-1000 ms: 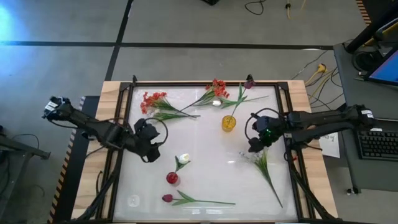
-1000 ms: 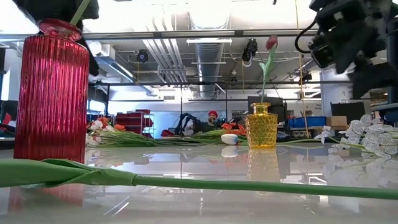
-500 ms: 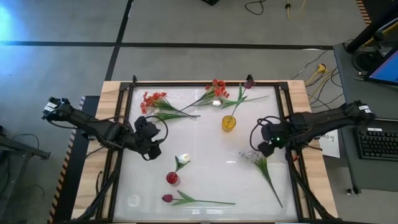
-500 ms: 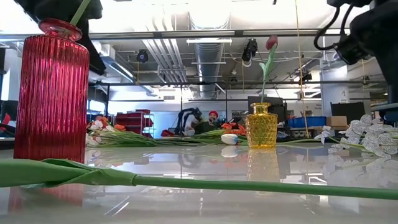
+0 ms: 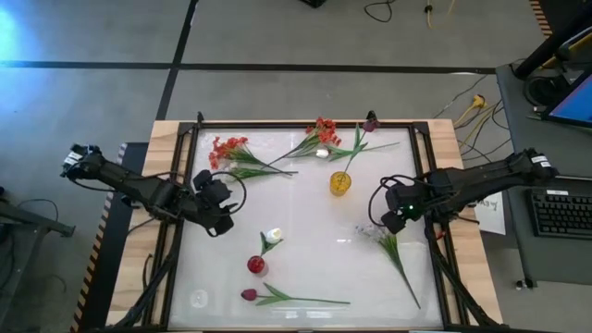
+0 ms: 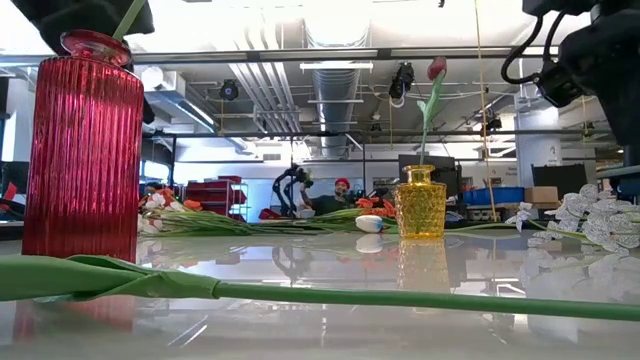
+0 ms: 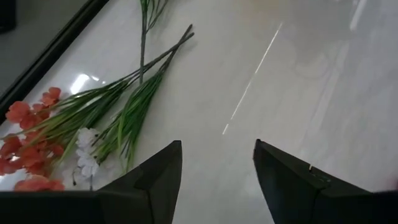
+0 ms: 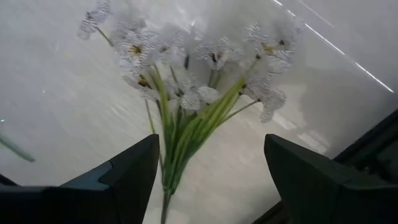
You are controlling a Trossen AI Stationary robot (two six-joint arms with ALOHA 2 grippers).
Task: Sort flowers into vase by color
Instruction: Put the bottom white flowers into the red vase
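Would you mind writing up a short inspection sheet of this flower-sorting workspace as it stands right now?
Surface: glossy white table in a wooden frame.
Job's things: red vase holds the white rose; yellow vase holds a maroon tulip. Lying loose: orange-red flowers and at the far edge, whitish spray on the right, maroon tulip at the near edge.
Clutter: nothing seen.
Grippers: left gripper open, empty, beside the orange-red flowers; right gripper open above the whitish spray, not gripping it.
Cables: loose cables on the floor beyond the table.
Surroundings: keyboard at right; a person far behind.
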